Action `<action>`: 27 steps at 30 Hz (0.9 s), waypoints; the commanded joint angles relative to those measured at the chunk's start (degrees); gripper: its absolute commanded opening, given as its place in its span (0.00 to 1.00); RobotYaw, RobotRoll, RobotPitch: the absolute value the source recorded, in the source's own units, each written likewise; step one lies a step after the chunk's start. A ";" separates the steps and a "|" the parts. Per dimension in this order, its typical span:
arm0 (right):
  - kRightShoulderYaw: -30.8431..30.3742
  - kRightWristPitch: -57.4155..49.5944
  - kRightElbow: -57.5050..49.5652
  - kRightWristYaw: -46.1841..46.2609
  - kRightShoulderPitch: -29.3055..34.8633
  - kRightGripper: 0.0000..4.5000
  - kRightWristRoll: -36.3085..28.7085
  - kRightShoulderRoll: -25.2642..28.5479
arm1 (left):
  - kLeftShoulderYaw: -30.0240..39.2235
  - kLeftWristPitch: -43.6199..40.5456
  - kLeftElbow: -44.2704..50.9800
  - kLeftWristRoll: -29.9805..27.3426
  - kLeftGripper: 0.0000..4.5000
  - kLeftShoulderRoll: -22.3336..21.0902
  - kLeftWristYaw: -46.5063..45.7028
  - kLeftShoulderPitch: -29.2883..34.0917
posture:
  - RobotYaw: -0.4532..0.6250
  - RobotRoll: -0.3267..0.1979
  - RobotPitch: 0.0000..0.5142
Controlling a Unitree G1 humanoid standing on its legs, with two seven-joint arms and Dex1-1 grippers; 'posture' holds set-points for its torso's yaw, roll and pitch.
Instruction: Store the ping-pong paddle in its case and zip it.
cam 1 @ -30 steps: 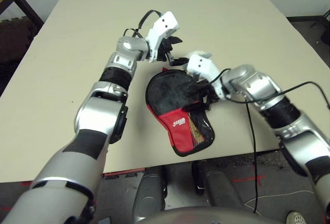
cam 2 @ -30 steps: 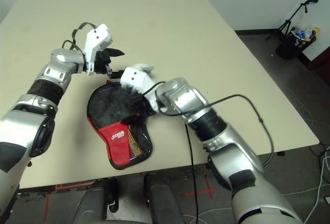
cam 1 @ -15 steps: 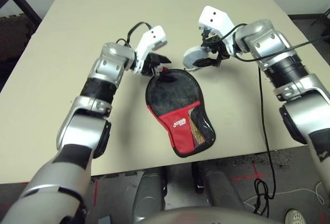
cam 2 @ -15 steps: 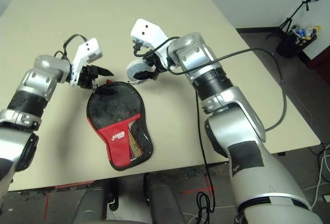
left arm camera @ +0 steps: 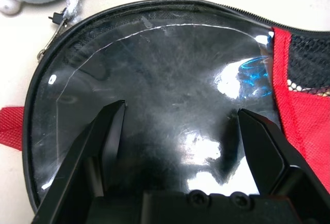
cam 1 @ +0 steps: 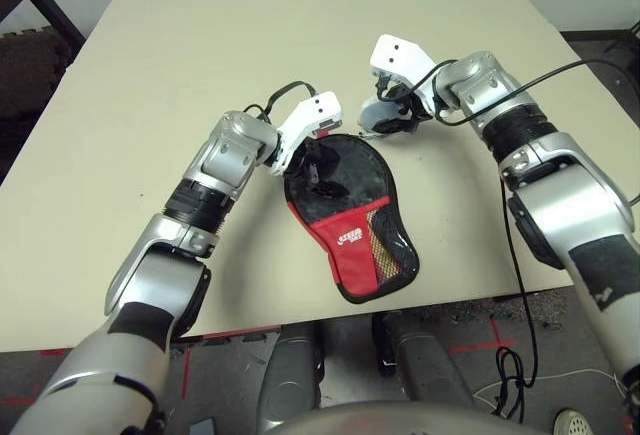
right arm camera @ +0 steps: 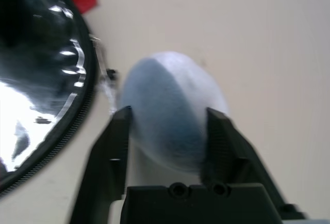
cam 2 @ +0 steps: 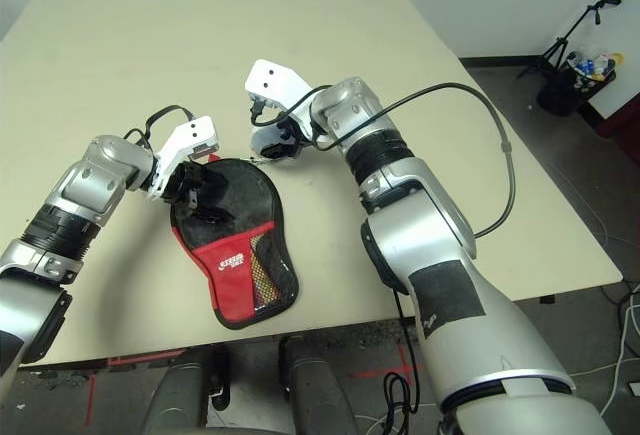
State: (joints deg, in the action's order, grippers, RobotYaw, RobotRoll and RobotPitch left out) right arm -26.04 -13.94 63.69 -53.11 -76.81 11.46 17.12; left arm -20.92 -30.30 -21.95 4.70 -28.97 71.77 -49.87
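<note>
The paddle-shaped black fabric case (cam 1: 340, 205) with its red lower part, mesh pocket and white logo lies flat on the beige table (cam 1: 200, 45), near the table's front edge, with its narrow red end pointing toward me. Its zipper runs around the rim, and the shiny black round face looks closed over.

My left gripper (cam 1: 318, 167) sits right over the round black upper part of the case, fingers spread apart, both fingertips (left arm camera: 111, 118) resting above that glossy face and holding nothing.

My right gripper (cam 1: 392, 120) is just beyond the case's far rim, on the side away from me. Its two fingers are closing around a small soft grey-blue lump (right arm camera: 170, 105), which bulges between them. That lump lies just beside the case's round edge, close to the small zipper pull (right arm camera: 105, 74) at the rim, and whether it touches the case I cannot tell.
</note>
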 commanded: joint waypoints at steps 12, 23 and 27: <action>-0.19 0.72 -3.99 -2.24 3.71 0.00 5.83 2.68 | -3.02 6.10 -14.55 4.01 1.00 4.31 -6.70 -0.85 | 0.34 0.62 0.28; -0.47 -6.11 -22.76 -11.37 10.38 0.00 7.90 12.85 | -3.54 8.83 -23.94 5.61 1.00 5.75 -9.03 -3.08 | 0.31 0.62 0.31; -0.49 -11.35 -34.32 -16.41 14.96 0.00 7.61 17.59 | -3.44 9.69 -25.53 5.60 1.00 5.96 -9.06 -3.43 | 0.29 0.62 0.32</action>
State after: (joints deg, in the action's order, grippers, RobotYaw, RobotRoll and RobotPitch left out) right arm -26.10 -23.01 34.01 -67.17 -63.46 18.55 32.89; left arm -21.67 -19.65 -42.16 5.05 -22.40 67.66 -55.81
